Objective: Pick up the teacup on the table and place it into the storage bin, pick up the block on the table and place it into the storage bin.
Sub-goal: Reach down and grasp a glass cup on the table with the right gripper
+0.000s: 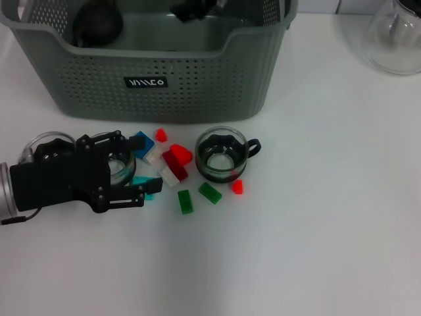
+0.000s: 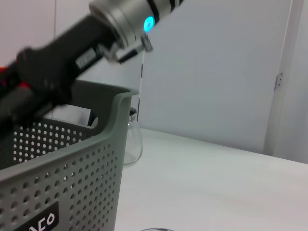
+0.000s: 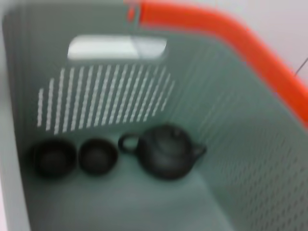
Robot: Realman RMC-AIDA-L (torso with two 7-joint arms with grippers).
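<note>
Over the white table (image 1: 316,250), the left gripper (image 1: 122,172) lies low at the robot's left, its black fingers (image 1: 122,197) spread over a clear glass teacup (image 1: 117,163) that sits below them; whether the pads actually touch the glass cannot be told. Just to the right of that cup lies a loose cluster of small blocks: a blue block (image 1: 141,141), a white block (image 1: 170,176), a dark red block (image 1: 175,162), 2 green blocks (image 1: 185,201) side by side, and several bright red pieces, 1 of them (image 1: 237,187) touching the base of a second glass teacup (image 1: 222,155). This second cup stands upright with its dark handle turned to the robot's right, just in front of the storage bin (image 1: 197,85). Behind the blocks and cups, the bin stands with its perforated grey-green wall, dipped front rim and small black label (image 1: 146,82) facing the robot. The right gripper (image 1: 194,8) hangs over the bin's interior at the far edge of the head view; its fingers cannot be made out. From the right wrist view, the bin's floor holds a dark teapot (image 3: 166,151) with 2 small dark cups (image 3: 98,156) lined up beside it. A clear glass vessel (image 1: 395,39) stands on the table to the right of the bin, well apart from the blocks.
</note>
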